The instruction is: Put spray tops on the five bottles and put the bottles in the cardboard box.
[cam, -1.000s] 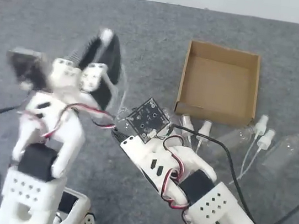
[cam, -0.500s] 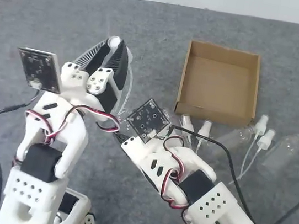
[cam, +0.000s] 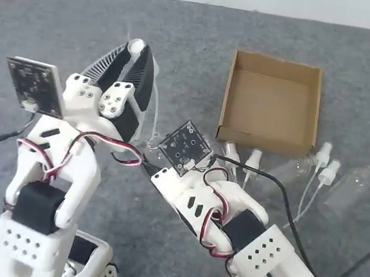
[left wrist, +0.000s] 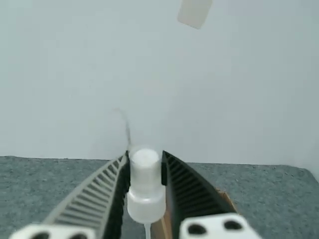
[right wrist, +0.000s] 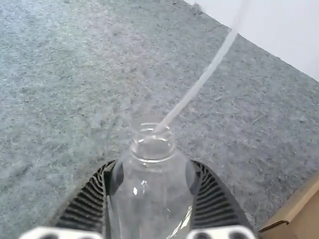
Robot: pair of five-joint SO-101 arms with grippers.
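One clear, open-necked bottle point(right wrist: 149, 191)

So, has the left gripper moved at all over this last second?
Yes. The left gripper, shut on the spray top, swung slightly toward the cardboard box, then eased back a little.

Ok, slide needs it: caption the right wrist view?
Right jaws clamp a clear plastic bottle; a thin translucent tube meets its open neck.
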